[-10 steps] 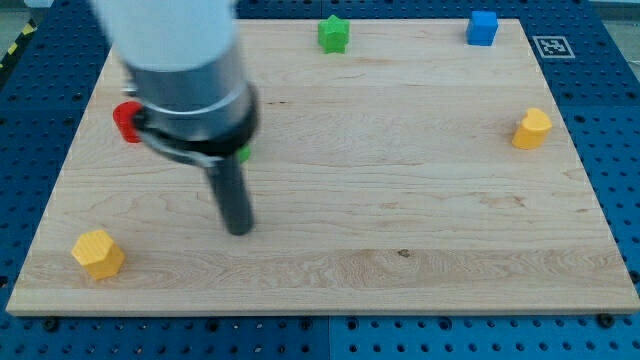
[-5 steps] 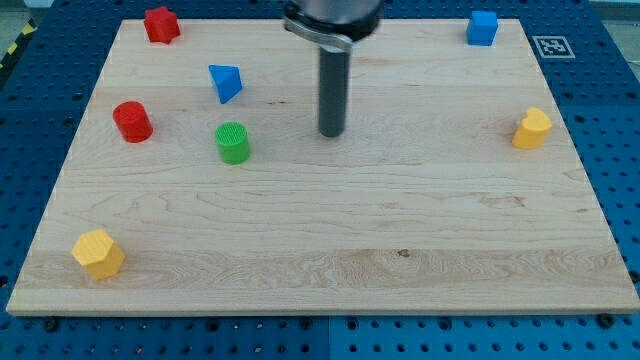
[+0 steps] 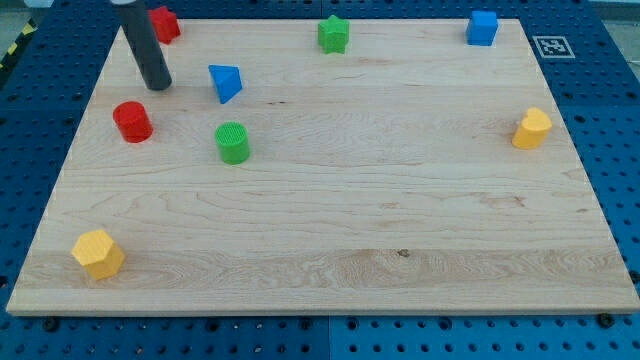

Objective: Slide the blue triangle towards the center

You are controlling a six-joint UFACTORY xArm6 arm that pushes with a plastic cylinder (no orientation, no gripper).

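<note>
Camera view: my tip (image 3: 157, 86) stands just left of the blue triangle (image 3: 225, 82), apart; no claw shows.

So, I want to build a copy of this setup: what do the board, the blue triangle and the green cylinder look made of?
The board looks like pale wood with a matte finish: grain lines and a small knot show. The blue triangle seems moulded or printed plastic, evenly coloured, matte. The green cylinder likewise looks plastic, with fine ridges on top suggesting 3D printing.
</note>
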